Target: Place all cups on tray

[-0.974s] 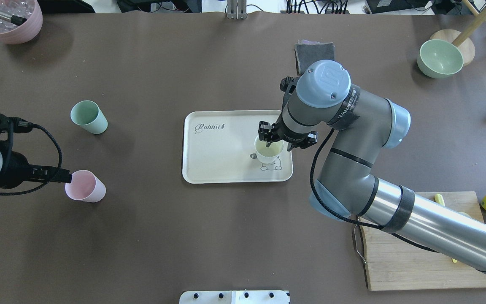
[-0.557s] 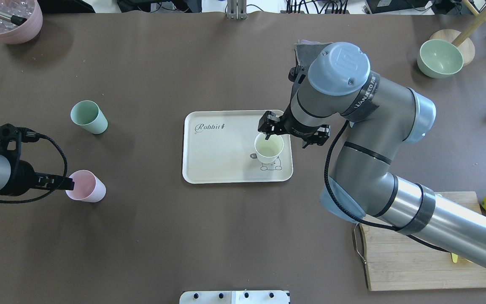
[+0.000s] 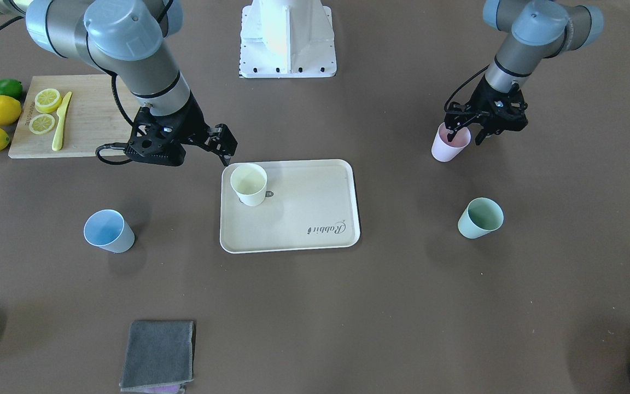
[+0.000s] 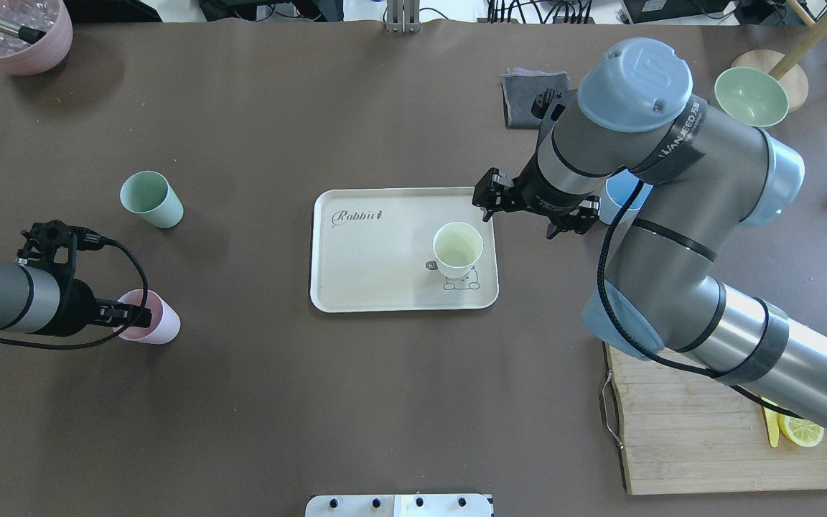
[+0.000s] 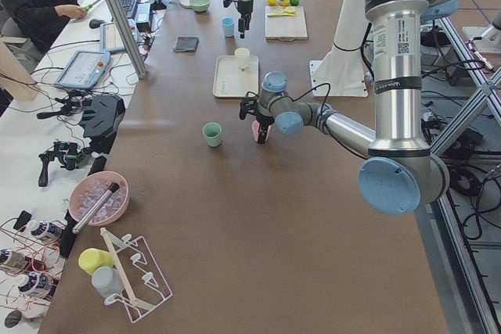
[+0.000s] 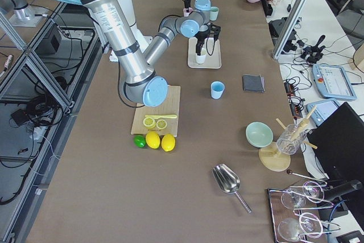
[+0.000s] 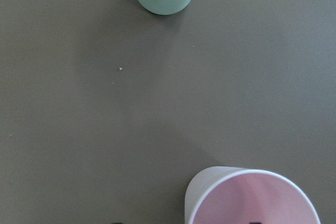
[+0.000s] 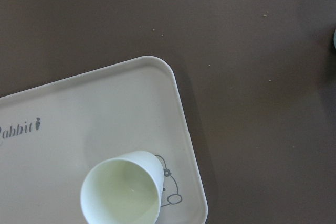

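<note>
1. Tray (image 4: 370,248) bearing pale yellow cup (image 4: 458,250), upright.
2. Right gripper (image 4: 518,224) beside tray corner, fingers spread, empty.
3. Left gripper (image 3: 464,138) fingers apart, straddling pink cup (image 3: 443,152) rim.
4. Mint cup (image 3: 479,219), blue cup (image 3: 108,231) off tray.

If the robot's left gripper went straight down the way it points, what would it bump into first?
Probably the pale pink tapered tumbler. The left gripper points down over its rim, open. How high above it is unclear.

Long table under a matte brown cover (image 5: 235,217), slanted aluminium frame post (image 5: 117,13), cluttered white workbench (image 5: 16,138) alongside, grey floor (image 6: 57,197)
</note>
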